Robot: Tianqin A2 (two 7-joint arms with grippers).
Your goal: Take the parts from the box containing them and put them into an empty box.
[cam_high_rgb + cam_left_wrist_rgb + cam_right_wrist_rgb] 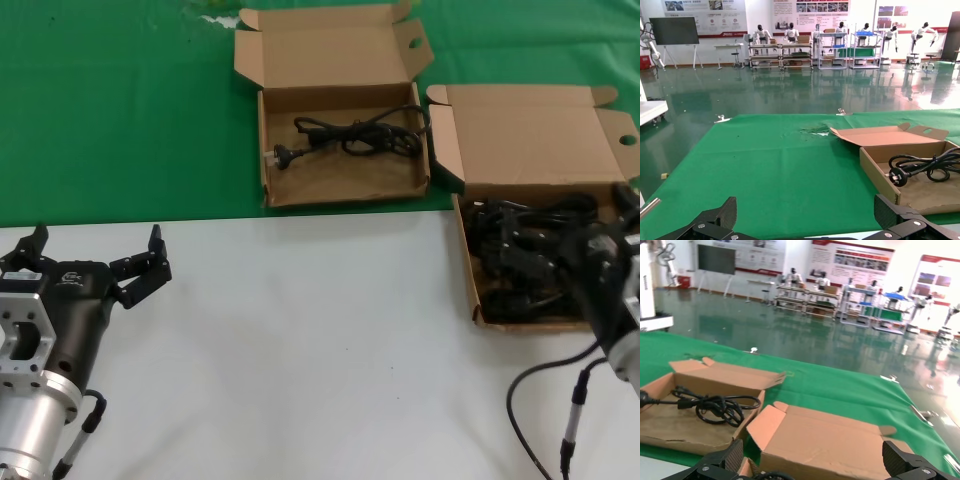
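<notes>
The lighter tan box at the right holds a heap of several black power cords; its lid stands open behind. My right gripper is open, low over this heap. In the right wrist view its jaws are spread wide before the lid, with a bit of cord just below. The darker brown box at the centre back holds one coiled cord. My left gripper is open and empty at the near left.
The brown box sits on green cloth; a white tabletop fills the near side. The left wrist view shows the brown box and its cord past the open left gripper. A black cable hangs from my right arm.
</notes>
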